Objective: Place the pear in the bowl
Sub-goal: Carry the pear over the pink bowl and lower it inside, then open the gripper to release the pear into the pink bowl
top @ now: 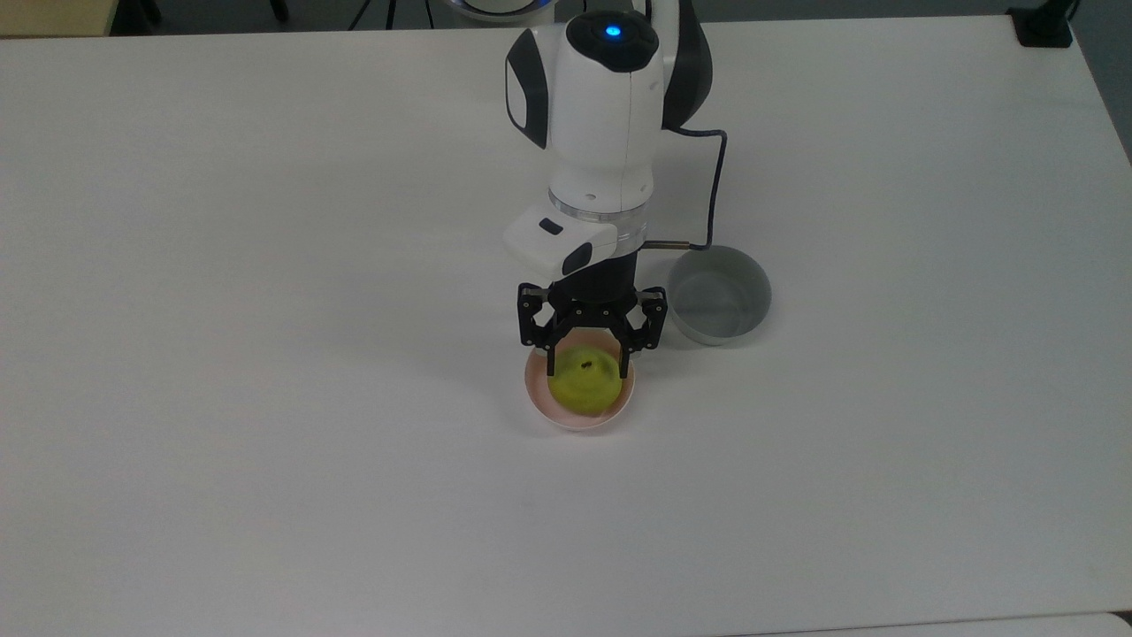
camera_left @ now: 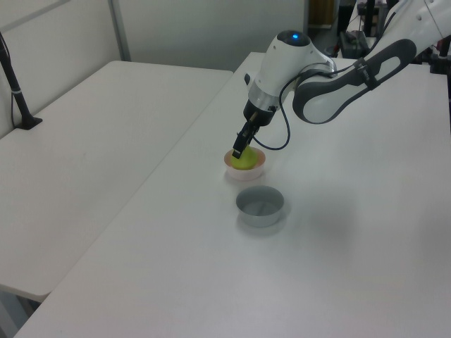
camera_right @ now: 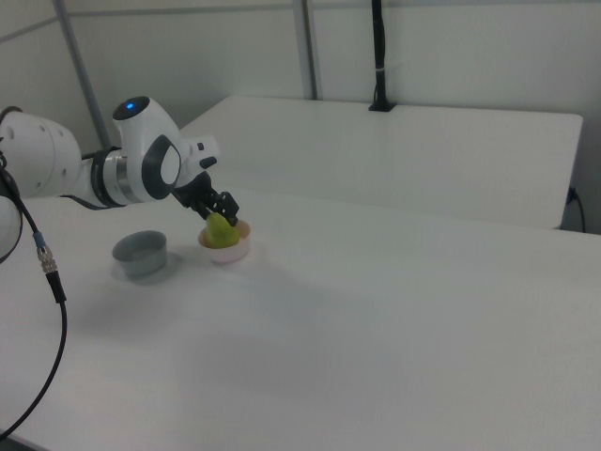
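The yellow-green pear sits low inside the pale pink bowl, its dark stem spot facing up. My gripper reaches down at a slant over the bowl, and its black fingers press both sides of the pear's upper half. The left view has the pear in the bowl under the gripper. Seen from the right view, the pear rises above the rim of the bowl, with the gripper on top of it.
A deeper grey bowl stands just to the top view's right of the pink bowl, close to my wrist and its dark cable. The white table spreads wide on all sides.
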